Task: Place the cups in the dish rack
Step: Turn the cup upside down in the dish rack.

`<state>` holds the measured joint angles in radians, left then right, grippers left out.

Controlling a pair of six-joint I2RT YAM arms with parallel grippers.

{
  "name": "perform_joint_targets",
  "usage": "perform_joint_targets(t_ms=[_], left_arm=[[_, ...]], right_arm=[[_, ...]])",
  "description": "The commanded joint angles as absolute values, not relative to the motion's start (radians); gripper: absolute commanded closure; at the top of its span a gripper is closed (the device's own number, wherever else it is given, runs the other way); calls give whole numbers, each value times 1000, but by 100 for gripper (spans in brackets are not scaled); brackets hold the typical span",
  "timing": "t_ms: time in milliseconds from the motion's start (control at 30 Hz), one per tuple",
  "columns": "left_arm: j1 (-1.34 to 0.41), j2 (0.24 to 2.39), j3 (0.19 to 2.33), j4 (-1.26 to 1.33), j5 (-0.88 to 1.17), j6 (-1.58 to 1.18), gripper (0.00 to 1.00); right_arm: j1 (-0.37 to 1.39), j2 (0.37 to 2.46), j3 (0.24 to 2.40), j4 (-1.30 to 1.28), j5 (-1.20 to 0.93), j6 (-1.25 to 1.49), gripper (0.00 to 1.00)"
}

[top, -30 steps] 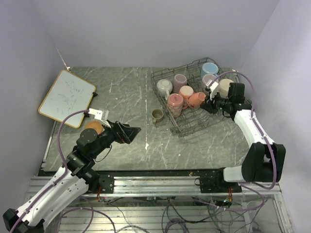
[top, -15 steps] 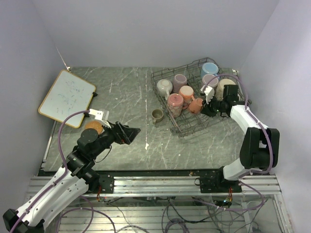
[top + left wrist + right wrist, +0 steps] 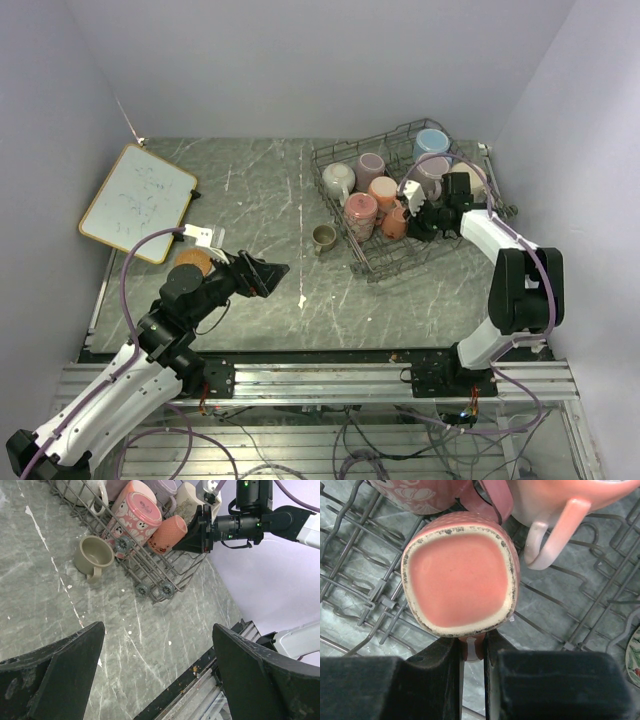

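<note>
Inside the rack, right claw was clamped on the coral mug's handle, mug on its side, axis in line with claw. Olive mug sat just outside rack, nearer the wide-open left claw.

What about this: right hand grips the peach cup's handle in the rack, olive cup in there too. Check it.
Wrong on the olive cup: the left wrist view shows it on the table beside the rack. The right hand does grip the peach cup by its handle in the rack.
</note>
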<state>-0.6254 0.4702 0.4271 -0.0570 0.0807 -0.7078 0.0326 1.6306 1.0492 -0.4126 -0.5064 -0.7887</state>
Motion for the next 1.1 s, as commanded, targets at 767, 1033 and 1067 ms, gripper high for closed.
perform_joint_targets(t_ms=[767, 1033, 1067], left_arm=[[-621, 520, 428, -38, 87, -718, 1], [-621, 557, 447, -49, 95, -715, 1], [-621, 563, 449, -46, 99, -715, 1]], right_arm=[[90, 1756, 1167, -407, -310, -763, 64], [89, 1678, 1169, -436, -352, -725, 45], [88, 1665, 1165, -440, -361, -721, 45]])
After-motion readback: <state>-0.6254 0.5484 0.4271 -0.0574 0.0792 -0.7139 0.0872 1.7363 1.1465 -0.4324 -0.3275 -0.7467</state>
